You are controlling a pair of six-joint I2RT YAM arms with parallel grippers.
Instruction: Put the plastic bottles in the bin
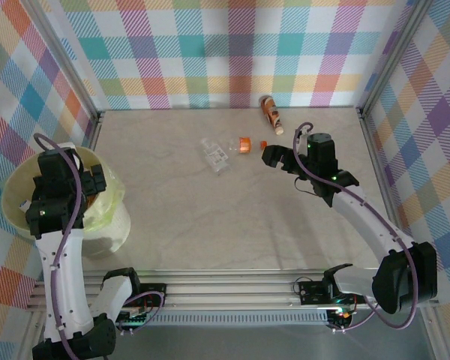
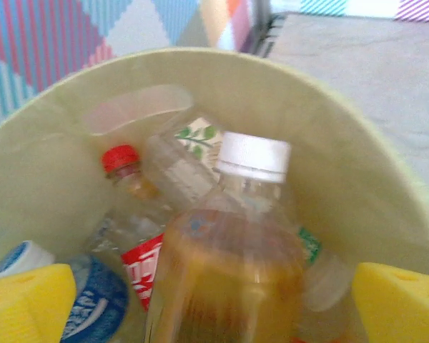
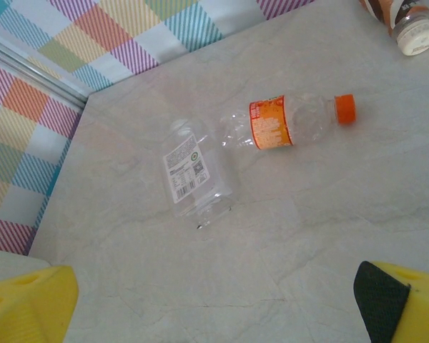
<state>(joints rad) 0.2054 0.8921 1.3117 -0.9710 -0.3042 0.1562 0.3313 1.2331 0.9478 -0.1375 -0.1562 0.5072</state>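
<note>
The pale yellow-green bin (image 1: pixel 10 196) stands at the table's left edge. My left gripper (image 1: pixel 96 182) hangs over it, open. Between its yellow fingers (image 2: pixel 28 300) a blurred amber bottle with a white cap (image 2: pixel 232 236) sits free of both pads, above several bottles in the bin (image 2: pixel 357 179), among them a red-capped one (image 2: pixel 123 163). On the table lie a clear bottle with a white label (image 3: pixel 193 175), an orange-labelled bottle with an orange cap (image 3: pixel 286 123), and a brown-orange bottle (image 1: pixel 271 114) at the back. My right gripper (image 1: pixel 274 155) hovers open just right of them, with nothing between its fingers (image 3: pixel 28 304).
Metal frame rails run along the table's sides (image 1: pixel 376 161) and the near edge (image 1: pixel 232 289). Checked curtain walls enclose the table. Bare tabletop (image 1: pixel 210 217) stretches between the bin and the loose bottles.
</note>
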